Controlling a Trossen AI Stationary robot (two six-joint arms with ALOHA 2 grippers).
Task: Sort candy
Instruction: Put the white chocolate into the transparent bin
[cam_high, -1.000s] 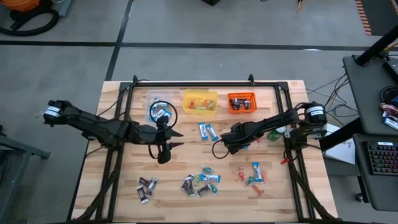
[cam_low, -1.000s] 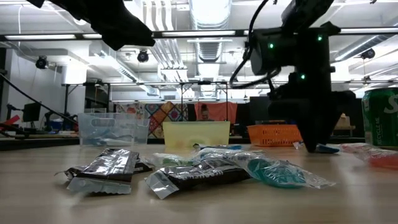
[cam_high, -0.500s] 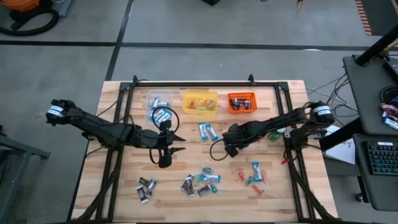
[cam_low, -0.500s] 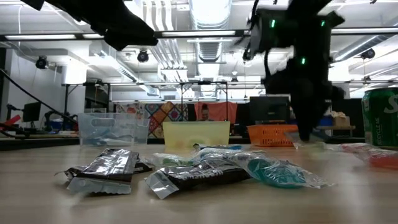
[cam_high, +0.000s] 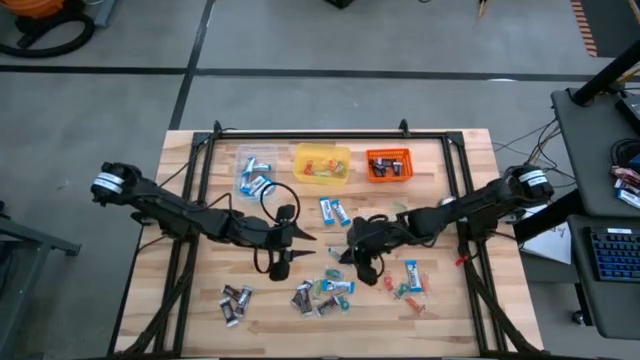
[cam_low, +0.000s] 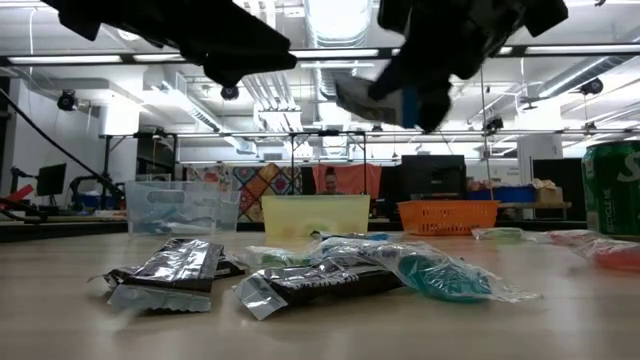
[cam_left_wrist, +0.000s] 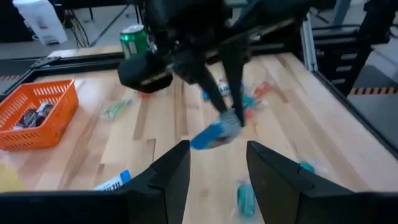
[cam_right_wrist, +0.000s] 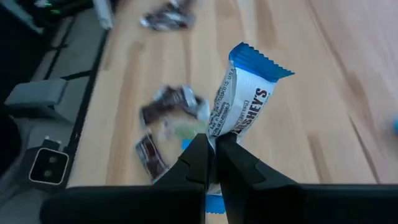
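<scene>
My right gripper (cam_high: 347, 254) hangs over the middle of the table, shut on a blue-and-white candy (cam_right_wrist: 244, 93), which also shows lifted in the low view (cam_low: 358, 98). My left gripper (cam_high: 297, 250) stands open just to its left, facing it, with nothing between its fingers (cam_left_wrist: 168, 180). More candy lies flat on the wood: a mixed pile (cam_high: 322, 293), dark brown ones (cam_high: 235, 300), small coloured ones (cam_high: 405, 280) and four blue-and-white ones (cam_high: 335, 211). Along the far edge stand a clear tub (cam_high: 255, 172), a yellow tub (cam_high: 321, 163) and an orange tub (cam_high: 388, 165). My right gripper pinches the candy around its middle between its two fingertips. The fingers slant down toward the table's left. The candy sticks out beyond the fingertips, lifted clear of the table (cam_left_wrist: 214, 134).
A green can (cam_left_wrist: 134, 38) stands near the table's right edge. A black frame (cam_high: 330, 135) runs around the table. Bare wood lies between the tubs and the candy piles.
My right gripper has shut on the blue-and-white candy, lifted it off the table, tipped up from pointing down, and moved toward the table's left. My left gripper has moved toward the table's right and near edge, staying open.
</scene>
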